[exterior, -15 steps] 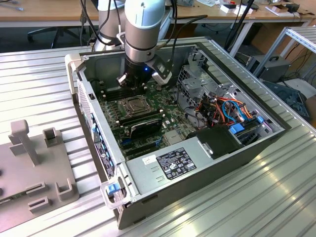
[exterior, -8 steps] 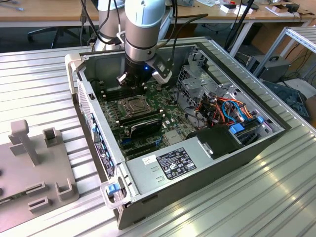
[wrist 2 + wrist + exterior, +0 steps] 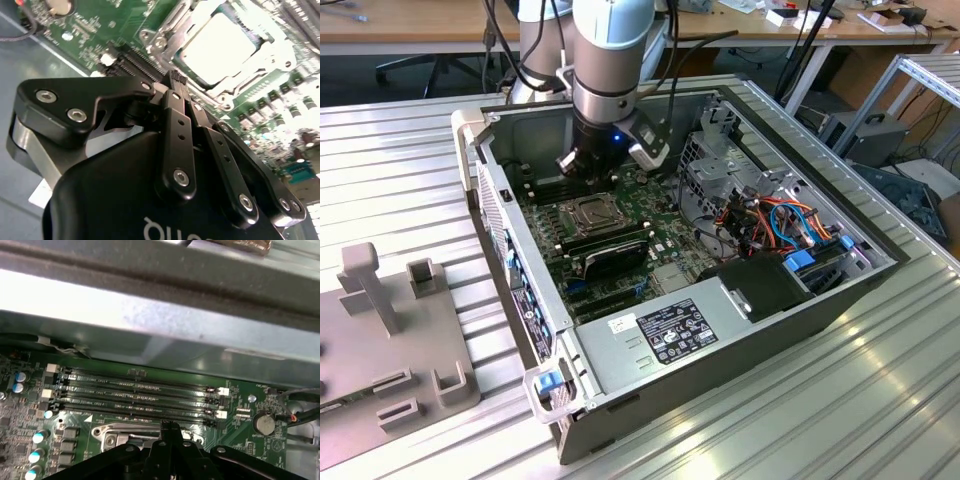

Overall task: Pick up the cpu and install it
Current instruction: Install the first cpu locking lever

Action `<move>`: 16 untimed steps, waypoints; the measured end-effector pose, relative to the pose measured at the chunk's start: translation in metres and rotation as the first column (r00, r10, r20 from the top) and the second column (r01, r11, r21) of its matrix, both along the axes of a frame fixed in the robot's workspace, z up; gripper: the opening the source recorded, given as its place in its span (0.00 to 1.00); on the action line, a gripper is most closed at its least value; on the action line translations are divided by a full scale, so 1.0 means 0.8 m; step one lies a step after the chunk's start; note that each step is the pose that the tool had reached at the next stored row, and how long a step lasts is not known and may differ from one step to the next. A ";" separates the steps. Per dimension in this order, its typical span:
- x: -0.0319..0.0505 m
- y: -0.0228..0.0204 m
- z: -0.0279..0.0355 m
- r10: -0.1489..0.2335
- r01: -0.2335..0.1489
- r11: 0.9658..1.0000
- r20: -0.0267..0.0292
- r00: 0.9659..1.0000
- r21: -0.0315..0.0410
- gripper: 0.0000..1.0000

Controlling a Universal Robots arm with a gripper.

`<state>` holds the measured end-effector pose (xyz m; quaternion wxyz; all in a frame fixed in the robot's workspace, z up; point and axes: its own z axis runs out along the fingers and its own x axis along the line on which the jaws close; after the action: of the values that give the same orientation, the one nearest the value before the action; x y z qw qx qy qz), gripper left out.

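On the ribbed metal table [image 3: 410, 150], a grey fixture [image 3: 380, 330] lies toward the exterior view's left of the open case [image 3: 720, 340]. Inside the case, the gripper [image 3: 175, 80] hangs above the motherboard [image 3: 665, 245], fingers together and empty. The cpu [image 3: 220, 45] sits in its socket just beside the fingertips. Desks [image 3: 420, 25] stand behind the case.

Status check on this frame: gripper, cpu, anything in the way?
Gripper shut, empty, low inside the computer case. Cpu seated in the socket, frame around it. Memory slots close beside; nothing blocking.
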<state>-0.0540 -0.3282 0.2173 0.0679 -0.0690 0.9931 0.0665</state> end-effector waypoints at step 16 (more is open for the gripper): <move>0.000 0.0000 0.0292 0.000 0.000 1.000 -0.027 1.000 -0.013 0.11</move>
<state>-0.0537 -0.3282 0.2406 0.0542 -0.0684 0.9943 0.0611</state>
